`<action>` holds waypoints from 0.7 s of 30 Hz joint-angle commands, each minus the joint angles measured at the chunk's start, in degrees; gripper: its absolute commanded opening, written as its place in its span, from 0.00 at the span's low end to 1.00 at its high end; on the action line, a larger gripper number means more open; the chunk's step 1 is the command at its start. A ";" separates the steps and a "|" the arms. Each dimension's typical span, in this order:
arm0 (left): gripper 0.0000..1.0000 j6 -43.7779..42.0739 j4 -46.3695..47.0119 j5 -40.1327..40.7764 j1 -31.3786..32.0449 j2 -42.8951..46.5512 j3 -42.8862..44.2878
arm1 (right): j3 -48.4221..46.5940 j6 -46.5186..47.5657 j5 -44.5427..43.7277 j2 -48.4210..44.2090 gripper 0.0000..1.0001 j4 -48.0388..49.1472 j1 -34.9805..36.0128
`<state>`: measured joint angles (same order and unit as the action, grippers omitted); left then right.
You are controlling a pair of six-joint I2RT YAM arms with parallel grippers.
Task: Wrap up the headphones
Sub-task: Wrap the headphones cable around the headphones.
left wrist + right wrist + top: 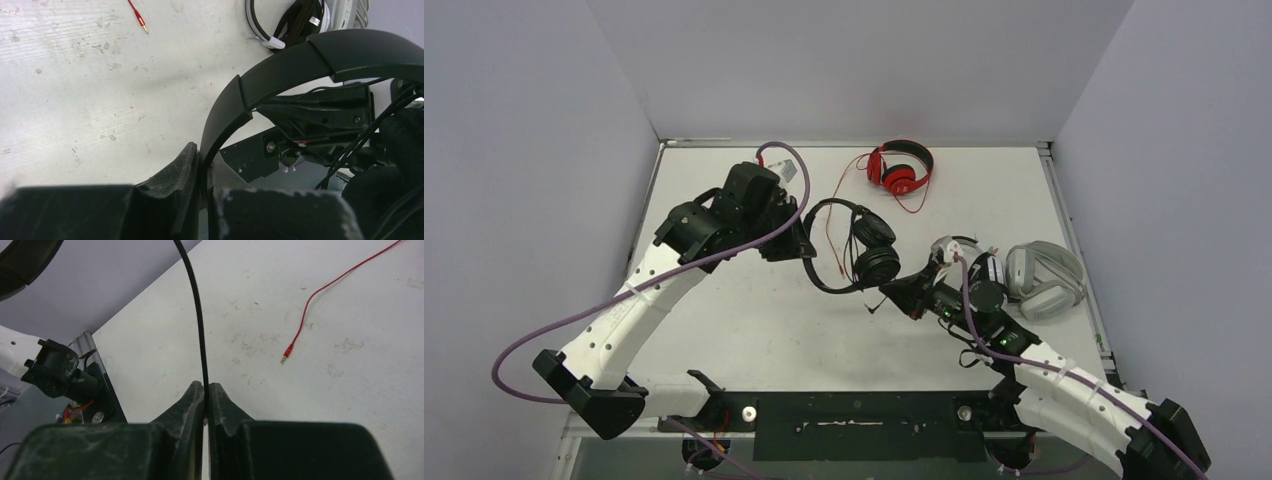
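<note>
Above the table (pixel 744 330), black headphones (pixel 866 252) are clamped by the left gripper (pixel 202 161), their cable (pixel 199 330) by the right gripper (pixel 206 390); red headphones (pixel 901 168) and grey headphones (pixel 1046 281) lie nearby.

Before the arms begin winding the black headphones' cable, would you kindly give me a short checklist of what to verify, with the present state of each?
1. Left pincer shut on the black headphones at the headband: ok.
2. Right pincer shut on the black cable: ok.
3. Red plug lying apart from the pinched cable: ok.
4. Black cable free of knots along its whole run: cannot tell.
5. White-and-black headphones clear of the right arm: cannot tell, the arm hides part of them.
</note>
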<state>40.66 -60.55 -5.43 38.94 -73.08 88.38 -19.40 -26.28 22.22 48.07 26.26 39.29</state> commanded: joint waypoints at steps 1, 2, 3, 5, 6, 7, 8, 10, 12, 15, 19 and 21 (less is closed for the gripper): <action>0.00 -1.45 5.45 -4.08 -2.55 0.35 -0.25 | 3.93 -3.09 -7.40 -8.61 0.00 -6.69 0.25; 0.00 -1.46 5.59 -4.36 -2.89 0.57 -0.30 | 4.71 -3.72 -8.05 -9.79 0.00 -7.27 0.18; 0.00 -1.47 5.74 -4.45 -3.23 0.88 -0.38 | 5.50 -4.15 -7.86 -10.27 0.00 -7.16 0.24; 0.00 -1.24 6.03 -4.50 -3.91 1.57 -0.53 | 6.82 -5.45 -4.95 -9.21 0.00 -4.40 0.35; 0.00 -0.88 6.38 -4.54 -4.23 1.95 -0.87 | 7.31 -6.37 -3.01 -7.80 0.00 -2.27 0.39; 0.00 -0.47 7.02 -4.69 -4.42 2.38 -1.41 | 7.55 -7.24 -0.97 -5.73 0.00 0.06 0.62; 0.00 0.09 7.97 -4.99 -4.48 2.81 -2.38 | 7.30 -8.22 0.66 -3.41 0.00 1.92 1.39; 0.00 1.46 10.64 -6.27 -4.61 3.87 -6.18 | 5.99 -9.52 2.47 1.18 0.00 4.63 3.85; 0.00 3.07 13.17 -6.85 -4.95 4.77 -10.08 | 5.09 -10.42 1.11 3.72 0.00 6.96 7.91; 0.00 5.01 17.44 -6.96 -5.71 6.26 -15.67 | 3.94 -10.53 -4.25 3.52 0.00 8.32 15.66; 0.00 6.91 21.56 -7.00 -7.76 6.67 -20.66 | 1.89 -9.86 -9.99 3.23 0.00 7.18 24.19; 0.00 8.48 24.32 -6.84 -8.82 6.75 -23.21 | 0.87 -9.61 -11.55 3.42 0.00 6.86 27.79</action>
<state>44.53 -48.29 -10.90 32.16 -68.82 67.09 -14.74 -35.70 15.73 52.16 29.17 62.15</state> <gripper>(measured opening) 0.046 0.045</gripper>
